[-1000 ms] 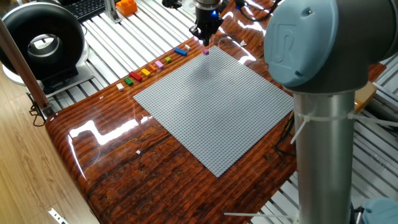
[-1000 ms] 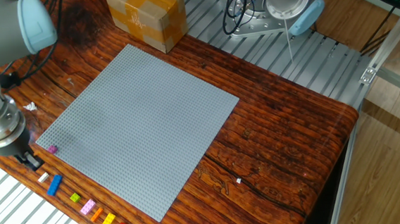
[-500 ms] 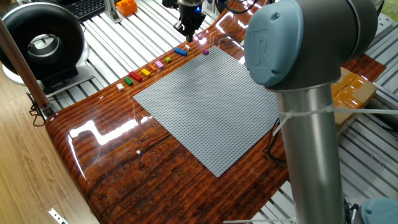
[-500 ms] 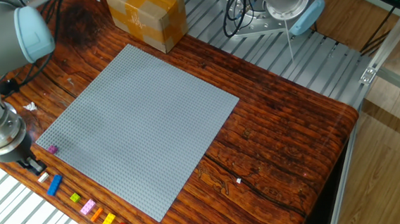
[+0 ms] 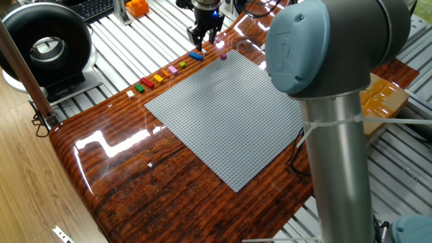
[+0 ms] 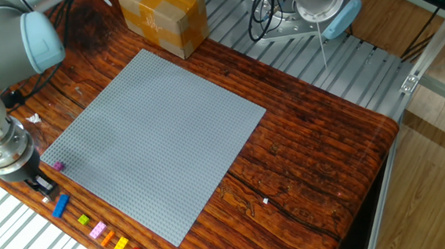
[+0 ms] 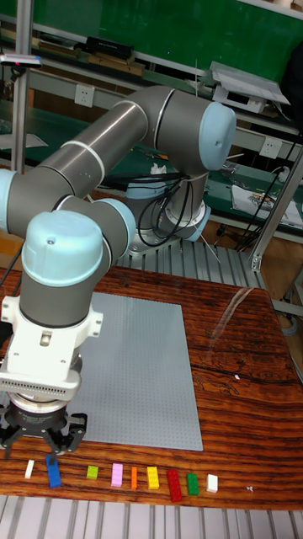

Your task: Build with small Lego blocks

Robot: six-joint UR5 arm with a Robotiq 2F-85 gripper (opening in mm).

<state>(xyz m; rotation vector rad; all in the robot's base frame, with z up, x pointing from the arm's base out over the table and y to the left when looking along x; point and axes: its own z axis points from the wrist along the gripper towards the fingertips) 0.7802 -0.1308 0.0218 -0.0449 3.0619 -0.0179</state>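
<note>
Tall fixed view is showing a big grey UR5 arm (image 7: 109, 168) folding over a glossy wooden table (image 7: 236, 379) and reaching down at the near left corner. A large grey studded baseplate (image 6: 156, 133) is lying flat in the middle of the table, taking up most of it. A yellow cardboard box (image 6: 162, 17) is sitting on the table just past the baseplate's far corner in the other fixed view.

The gripper (image 7: 46, 448) is pointing straight down beside the baseplate's edge, right above the end of a row of small Lego blocks. Its black fingers are standing spread apart, and nothing is showing between them.

The blocks are lying in a line along the table edge, apart from one another: a white block (image 7: 29, 468), a blue block (image 7: 54, 473), a lime green block (image 7: 93, 473), a pink block (image 7: 117, 475), an orange block (image 7: 133, 477), a yellow block (image 7: 152, 477), a red block (image 7: 173, 483), a dark green block (image 7: 192, 483) and another white block (image 7: 212, 482). The gripper is hanging over the white one beside the blue one; whether it is touching is unclear. One purple block (image 6: 58, 165) is sitting alone on the baseplate's corner nearest the gripper.
</note>
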